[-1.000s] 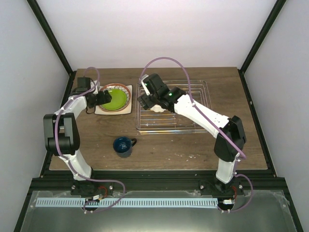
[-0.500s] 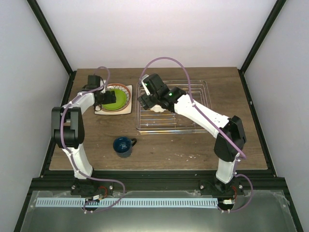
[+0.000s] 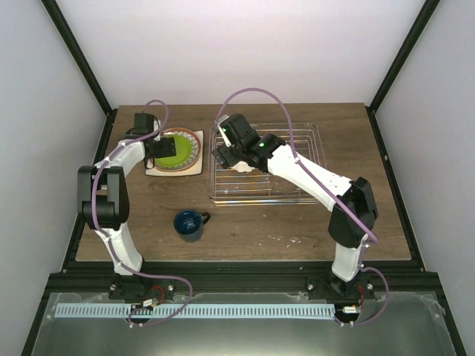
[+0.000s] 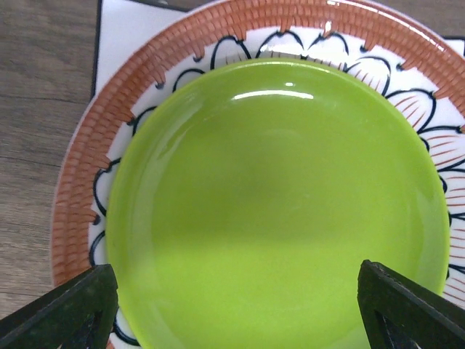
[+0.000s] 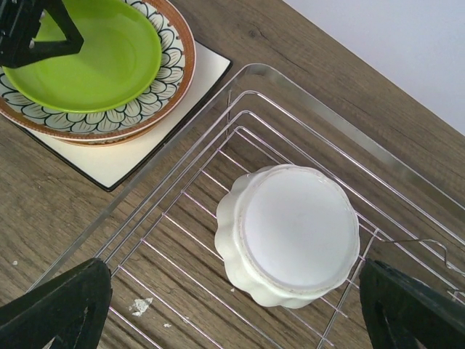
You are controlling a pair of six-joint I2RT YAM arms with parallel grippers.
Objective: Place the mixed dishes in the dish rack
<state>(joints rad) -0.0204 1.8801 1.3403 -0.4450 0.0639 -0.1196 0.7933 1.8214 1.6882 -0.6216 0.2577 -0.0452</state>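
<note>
A lime-green plate point(image 4: 283, 211) sits in a brown-rimmed floral plate point(image 4: 80, 167), which sits on a white square plate point(image 4: 123, 29) at the back left of the table. My left gripper point(image 4: 236, 316) is open low over the green plate point(image 3: 177, 150), fingers spread less wide than the plate. The small white scalloped bowl point(image 5: 290, 233) lies upside down in the silver dish rack point(image 5: 182, 182). My right gripper point(image 5: 236, 313) is open and empty above the bowl. In the top view it point(image 3: 236, 159) hides part of the bowl. The dark blue mug point(image 3: 189, 224) stands upright in front.
The rack point(image 3: 297, 174) takes up the middle and right of the table's back half. The plate stack lies just left of the rack's left edge point(image 5: 145, 138). White crumbs lie on the wood under the rack point(image 5: 142, 305).
My left gripper has moved slightly right over the green plate. The right arm and the bowl have not moved.
</note>
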